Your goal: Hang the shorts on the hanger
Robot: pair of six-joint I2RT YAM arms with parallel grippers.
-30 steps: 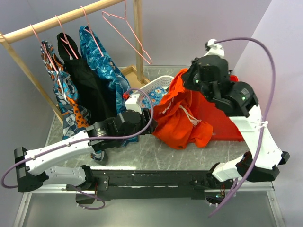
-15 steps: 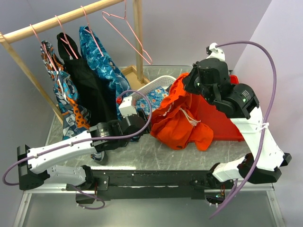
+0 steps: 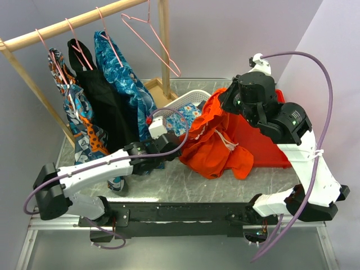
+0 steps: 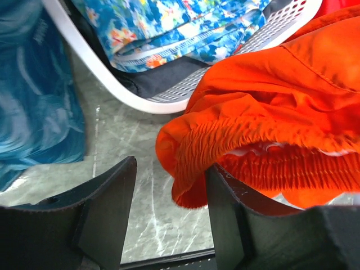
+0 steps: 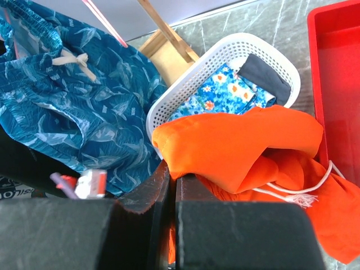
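The orange shorts (image 3: 216,143) hang bunched over the table, white drawstring (image 3: 225,140) dangling. My right gripper (image 3: 223,101) is shut on a fold of their upper edge and holds them up; in the right wrist view the gripper (image 5: 171,180) pinches the orange fabric (image 5: 247,146). My left gripper (image 3: 173,151) is open at the shorts' left edge. In the left wrist view the gripper (image 4: 169,208) has the gathered waistband (image 4: 225,140) hanging between its fingers, against the right finger (image 4: 225,216). The empty pink wire hanger (image 3: 152,39) hangs on the wooden rail, far from both grippers.
A white basket (image 3: 185,100) with blue floral cloth (image 5: 225,90) stands behind the shorts. A red tray (image 3: 270,152) lies at the right. Blue-patterned and black garments (image 3: 107,107) hang on other pink hangers from the wooden rail (image 3: 67,25) at the left.
My left arm has moved down, bringing its open gripper to the shorts' waistband edge. My right gripper has stayed in place with the shorts.
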